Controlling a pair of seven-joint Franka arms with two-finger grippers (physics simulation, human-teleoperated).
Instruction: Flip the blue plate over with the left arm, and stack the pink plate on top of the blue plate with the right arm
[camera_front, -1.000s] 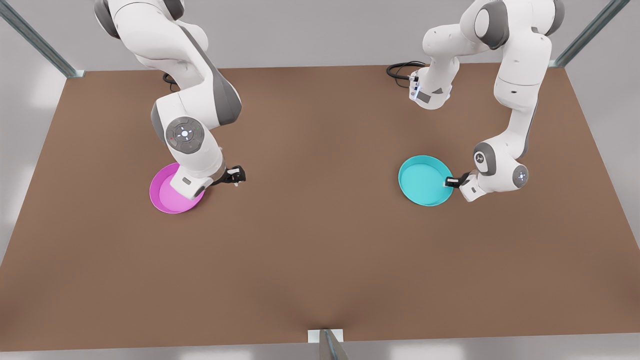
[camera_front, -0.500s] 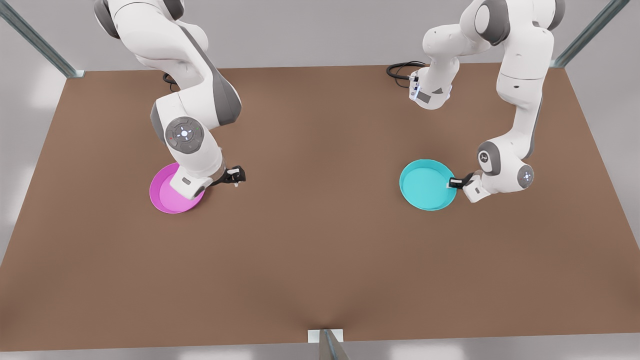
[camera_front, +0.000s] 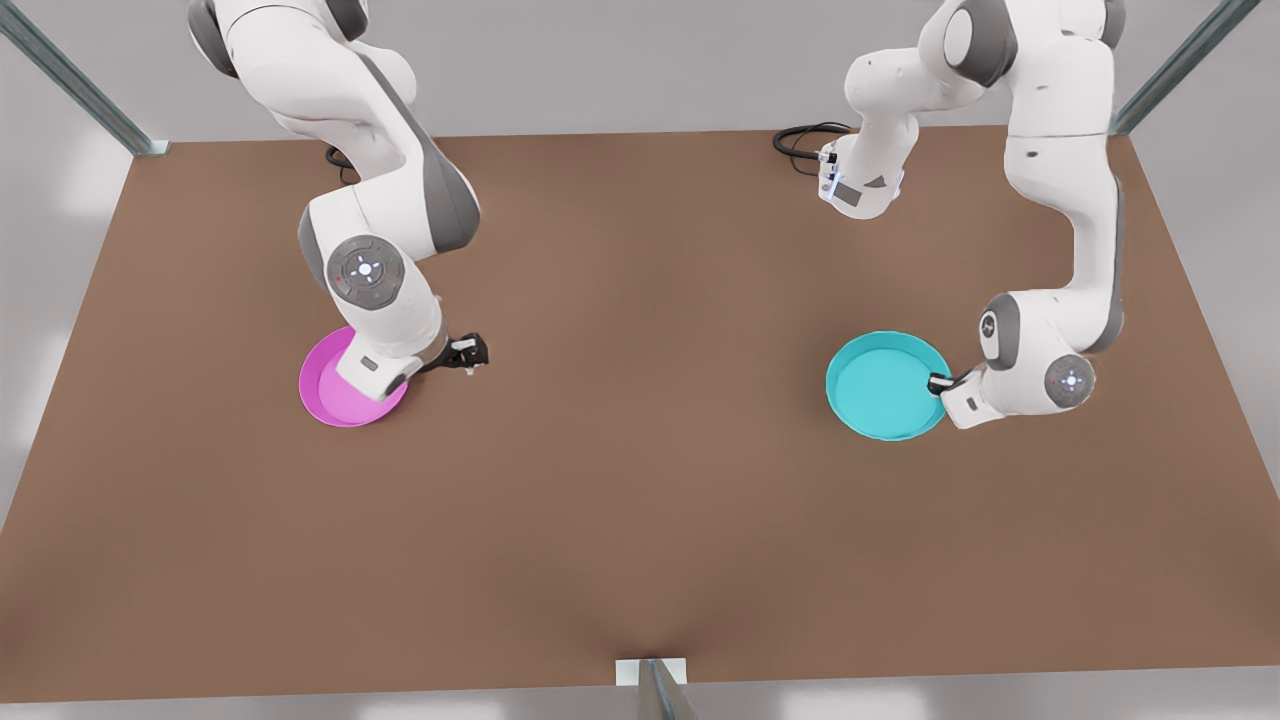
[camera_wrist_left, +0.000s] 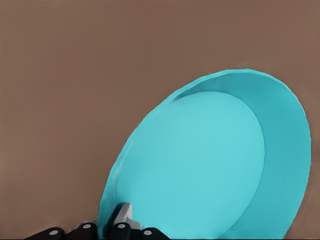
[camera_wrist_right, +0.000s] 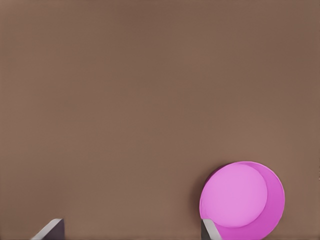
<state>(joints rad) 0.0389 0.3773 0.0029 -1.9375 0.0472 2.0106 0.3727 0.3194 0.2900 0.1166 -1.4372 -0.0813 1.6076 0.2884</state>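
Blue plate (camera_front: 880, 385) shifted toward front view's right, left tool (camera_front: 938, 383) clamping rim; right tool (camera_front: 468, 354) apart.

blue plate (camera_front: 885, 387), left gripper (camera_front: 940, 383): seemingly nearer camera

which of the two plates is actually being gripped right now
The blue plate: the left gripper is clamped on its rim at the front view's right. The pink plate lies ungripped, with the right gripper beside it.

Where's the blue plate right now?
The blue plate is on the front view's right, open side up, its rim pinched by the left gripper, far across the table from the pink plate.
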